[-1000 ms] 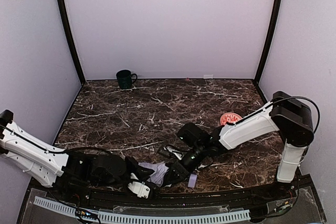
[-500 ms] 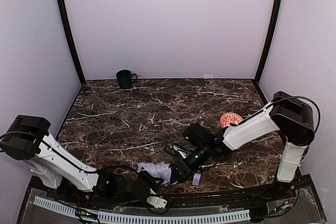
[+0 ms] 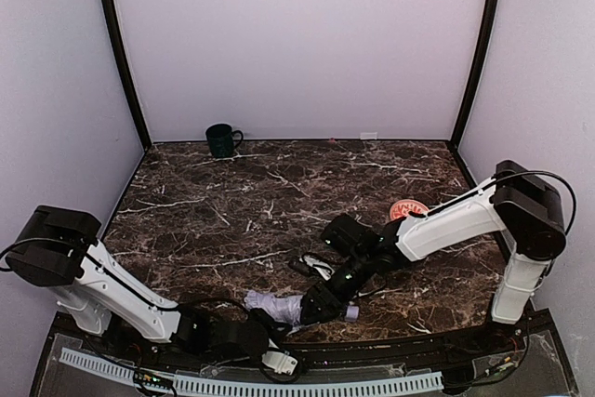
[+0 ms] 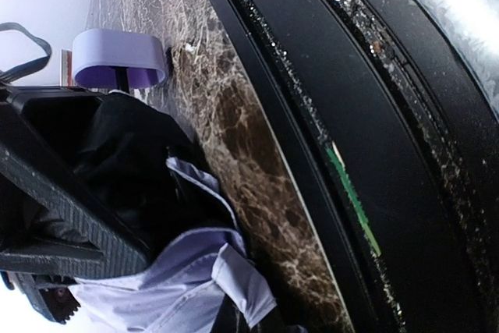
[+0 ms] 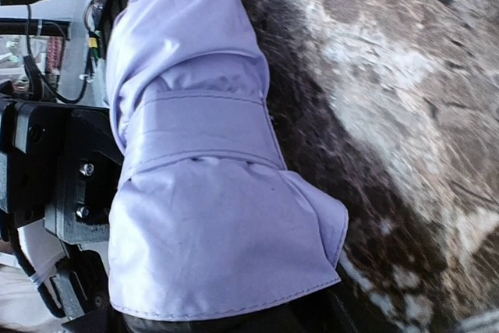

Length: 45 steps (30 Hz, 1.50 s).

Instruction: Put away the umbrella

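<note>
I read this as a robotics lab test cell: far beyond the right gripper (image 3: 314, 307), 3 bare lavender walls (image 3: 297, 44) on black posts (image 3: 119, 53) box in a marble-look tabletop (image 3: 232, 202). On its near side, a slotted white cable duct (image 3: 251, 385) runs beside a black rail (image 4: 374, 115) and loose wiring (image 3: 149, 380).

Middle and back of the table (image 3: 279, 188) are open. Only the mug (image 3: 221, 139) in the back-left corner and the bowl (image 3: 407, 210) at right, just beside the right arm (image 3: 446, 225). Near edge is tight: umbrella (image 3: 276, 305) lies by the black rail (image 4: 335, 76), right arm slants in onto it, left arm (image 3: 121, 290) is folded low along the rail.
</note>
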{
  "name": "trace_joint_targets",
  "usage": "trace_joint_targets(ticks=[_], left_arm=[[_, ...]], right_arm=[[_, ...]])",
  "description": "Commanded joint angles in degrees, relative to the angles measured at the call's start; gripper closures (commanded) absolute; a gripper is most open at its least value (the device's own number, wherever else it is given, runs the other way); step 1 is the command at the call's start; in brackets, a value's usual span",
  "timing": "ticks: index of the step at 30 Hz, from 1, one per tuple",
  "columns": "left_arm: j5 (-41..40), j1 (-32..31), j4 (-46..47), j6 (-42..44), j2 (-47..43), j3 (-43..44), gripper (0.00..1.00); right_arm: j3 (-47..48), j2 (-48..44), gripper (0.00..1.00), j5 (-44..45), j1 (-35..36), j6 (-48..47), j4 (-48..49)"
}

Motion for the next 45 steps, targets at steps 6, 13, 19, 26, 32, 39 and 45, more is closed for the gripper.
trace_joint_targets(ticks=[6,13,19,26,32,39,45], left_arm=[[14.58,0.14,-17.36,-2.75,5.78,-3.6,1.0],[14.4,0.32,-17.34,-2.61,6.0,-3.36,1.0],[14.46,0.32,-18.1,-2.53,6.11,-3.24,1.0],[14.81,0.32,-18.11,-2.95,6.17,-3.19,1.0],[14.82,0.32,-18.32,-3.53,6.17,-3.08,1.0],[8.42,0.87,-17.68,-6.8,4.16,-2.45,1.0],[0.63,3.02,-15.76,-17.76,-9.71,-1.34,0.58]], right_arm=[[14.2,-8.87,0.4,15.29,-0.49,-9.34,-35.77],[26.5,-7.55,0.35,25.49,4.63,-11.64,-36.68],[30.0,3.08,0.22,28.44,10.35,-19.38,-33.79],[27.33,8.04,0.21,27.41,12.52,-20.57,-31.4],[25.02,10.96,0.41,32.4,12.54,-19.28,-31.94],[24.56,7.85,0.9,30.59,11.2,-19.48,-30.35],[20.85,-0.29,1.0,25.58,6.16,-17.93,-24.62]])
